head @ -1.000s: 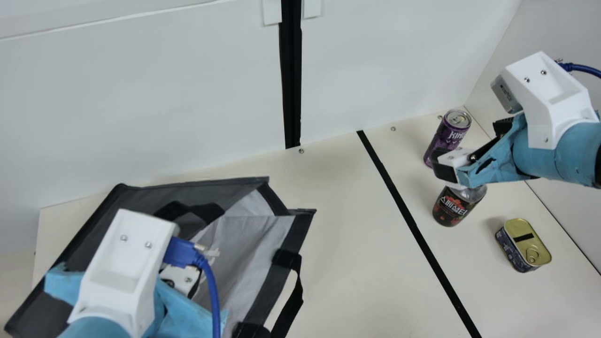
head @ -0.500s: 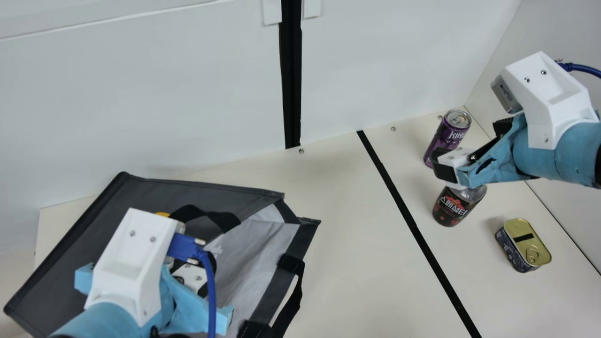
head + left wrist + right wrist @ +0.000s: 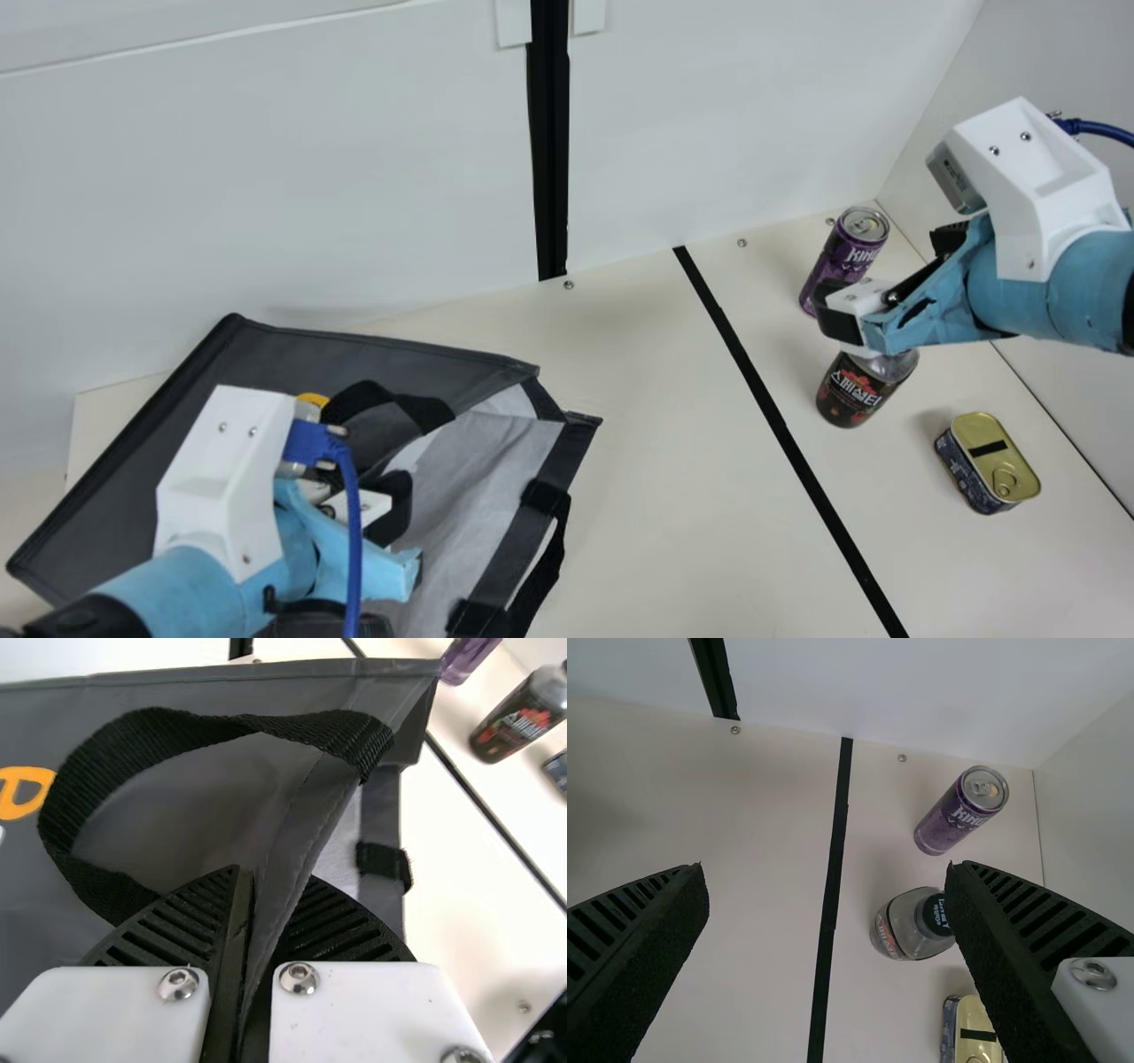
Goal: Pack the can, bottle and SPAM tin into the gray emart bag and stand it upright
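The gray bag (image 3: pixel 354 350) lies at the left of the main view, its light-lined mouth facing right. My left gripper (image 3: pixel 381 505) is at its mouth; in the left wrist view the same gripper (image 3: pixel 270 895) is shut on a fold of the bag's edge (image 3: pixel 297 837), beside a black handle loop (image 3: pixel 151 731). At the right, my right gripper (image 3: pixel 886 279) hangs above the bottle (image 3: pixel 858 390); in the right wrist view this gripper (image 3: pixel 828 904) is wide open and holds nothing. The purple can (image 3: pixel 842 261) stands behind the bottle, the SPAM tin (image 3: pixel 988 461) in front of it.
A black line (image 3: pixel 771 403) runs across the table (image 3: pixel 656 496) between the bag and the three items. White walls (image 3: pixel 354 177) rise behind the table and at its right side. A second bag handle (image 3: pixel 545 563) hangs by the mouth's right edge.
The bag's upper panel has shifted and spread flatter, its far left corner moving farther back. My left gripper moved a little right, then back left. The right arm, can, bottle and tin kept still.
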Robot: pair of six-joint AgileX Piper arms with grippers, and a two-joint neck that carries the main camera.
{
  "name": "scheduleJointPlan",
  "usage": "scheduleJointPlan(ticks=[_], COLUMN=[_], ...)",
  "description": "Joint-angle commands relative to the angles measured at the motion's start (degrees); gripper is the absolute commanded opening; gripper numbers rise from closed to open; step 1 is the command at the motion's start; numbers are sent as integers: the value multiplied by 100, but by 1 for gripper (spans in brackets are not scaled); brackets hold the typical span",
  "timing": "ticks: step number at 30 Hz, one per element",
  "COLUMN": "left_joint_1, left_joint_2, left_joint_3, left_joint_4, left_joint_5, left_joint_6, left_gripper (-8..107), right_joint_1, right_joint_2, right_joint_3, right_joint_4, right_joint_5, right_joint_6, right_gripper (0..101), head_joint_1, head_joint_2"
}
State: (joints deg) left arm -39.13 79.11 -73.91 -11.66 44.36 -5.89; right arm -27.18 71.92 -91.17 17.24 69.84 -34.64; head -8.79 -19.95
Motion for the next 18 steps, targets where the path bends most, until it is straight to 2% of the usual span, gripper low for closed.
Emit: scheduleJointPlan(ticks=[1,9,18], left_joint_1=[135,544,921], left_joint_2=[12,100,253], left_joint_3=[57,245,318], left_joint_4=[-561,-1795,-3133], left_joint_5=[-57,-176,-38], left_joint_6=[197,912,1728], left_gripper=[-8,-8,-8], right_joint_1=[0,0,0], right_joint_2=[0,0,0], right_joint_3=[0,0,0], right_joint_4=[0,0,0], right_joint_5=[0,0,0], right_joint_6=[0,0,0], right_gripper=[95,95,95], head_joint_1=[-121,-121,-121], head_joint_2=[-5,-5,-5])
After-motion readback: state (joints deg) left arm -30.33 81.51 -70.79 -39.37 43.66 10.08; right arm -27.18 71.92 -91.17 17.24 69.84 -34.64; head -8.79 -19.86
